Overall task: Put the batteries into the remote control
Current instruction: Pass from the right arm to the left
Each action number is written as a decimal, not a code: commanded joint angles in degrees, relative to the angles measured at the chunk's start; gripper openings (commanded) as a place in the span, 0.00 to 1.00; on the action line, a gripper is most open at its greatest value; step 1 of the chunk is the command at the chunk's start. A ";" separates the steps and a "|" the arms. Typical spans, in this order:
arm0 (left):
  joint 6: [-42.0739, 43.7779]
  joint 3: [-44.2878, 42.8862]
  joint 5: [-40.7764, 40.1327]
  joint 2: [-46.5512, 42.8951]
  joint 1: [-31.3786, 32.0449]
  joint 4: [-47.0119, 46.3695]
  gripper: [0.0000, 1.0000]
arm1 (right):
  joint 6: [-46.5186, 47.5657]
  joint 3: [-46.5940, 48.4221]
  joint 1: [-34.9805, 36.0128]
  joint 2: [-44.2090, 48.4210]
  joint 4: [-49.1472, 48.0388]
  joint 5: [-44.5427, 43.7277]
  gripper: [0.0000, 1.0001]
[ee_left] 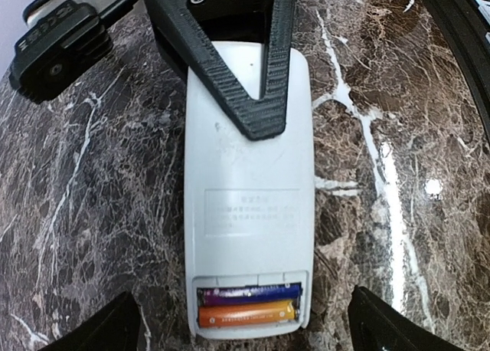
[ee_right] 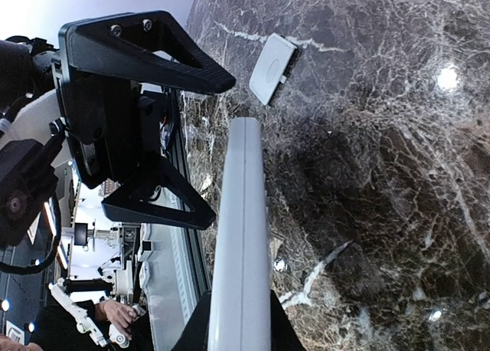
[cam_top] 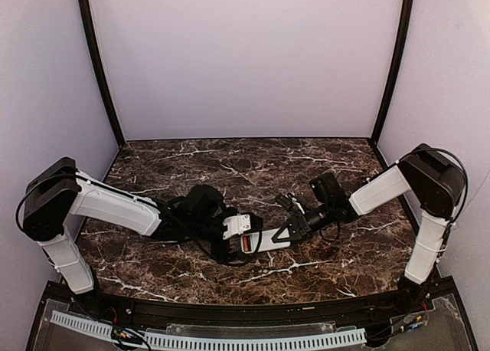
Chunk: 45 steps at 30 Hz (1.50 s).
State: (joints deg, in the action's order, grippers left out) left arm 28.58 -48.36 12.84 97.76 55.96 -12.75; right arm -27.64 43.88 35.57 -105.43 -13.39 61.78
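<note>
Seen from above, both arms reach toward the middle of the dark marble surface [cam_top: 153, 278], somewhat closer to its near edge than to its far edge. The remote control [cam_top: 268, 241] is there between the two hands, and its length runs toward the left and right edges. The right hand [cam_top: 295, 230] is at its right end and the left hand [cam_top: 228, 244] is at its left end. At that left end the orange battery [cam_top: 246, 244] shows as a small bright spot.

In the left wrist view the remote control is turned with its plain white back up. The compartment at its near end has no cover on it. Inside it the dark blue battery [ee_left: 249, 293] and the orange battery lie side by side, the orange one closer to the end of the remote. The fingers [ee_left: 99, 332] of the left hand stand wide apart, one on each side of the remote, and hold nothing. One black finger of the right hand lies on the back at the other end.

In the right wrist view the remote control is seen from its edge as a thin white bar, clamped between the fingers of the right hand. I cannot tell whether it rests on the surface or is a little lifted. A small white cover plate [ee_right: 272, 67] lies on the surface beyond the remote's other end, apart from it and near the open left hand.
</note>
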 commanded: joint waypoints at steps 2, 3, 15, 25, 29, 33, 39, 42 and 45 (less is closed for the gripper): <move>2.71 -4.27 0.38 2.97 1.66 4.34 0.94 | 1.44 1.80 0.97 -1.32 0.74 1.67 0.00; 2.67 -4.59 0.24 3.69 1.84 4.55 0.94 | 1.42 1.89 1.05 -1.35 0.80 1.71 0.00; 3.22 -9.32 -3.07 7.55 2.55 7.30 0.71 | 1.56 2.18 1.42 -2.15 1.19 2.41 0.00; 3.41 -10.87 -3.76 7.88 2.66 9.68 0.42 | 1.60 1.84 1.15 -2.06 1.61 1.38 0.17; 3.36 -11.49 -3.59 8.01 2.69 11.33 0.40 | 1.36 1.03 -0.03 -1.09 1.92 -0.33 0.39; 3.24 -12.71 -3.19 9.08 2.63 14.39 0.39 | 1.40 -0.42 -2.39 1.25 2.43 -2.85 0.50; 2.90 -16.70 -2.94 11.71 2.57 19.71 0.37 | 2.05 -3.11 -7.10 5.97 3.77 -6.47 0.57; 2.66 -19.40 -2.79 13.42 2.54 24.25 0.38 | 3.28 -4.23 -9.51 8.26 5.05 -7.74 0.57; 2.31 -23.06 -2.75 15.81 2.36 27.58 0.39 | 5.00 -4.94 -11.07 10.14 6.64 -8.71 0.56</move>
State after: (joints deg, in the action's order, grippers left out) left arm 31.09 -67.46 9.52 111.11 58.39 7.14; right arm -25.41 40.45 26.15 -97.93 -8.97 55.57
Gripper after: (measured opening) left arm 0.565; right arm 0.568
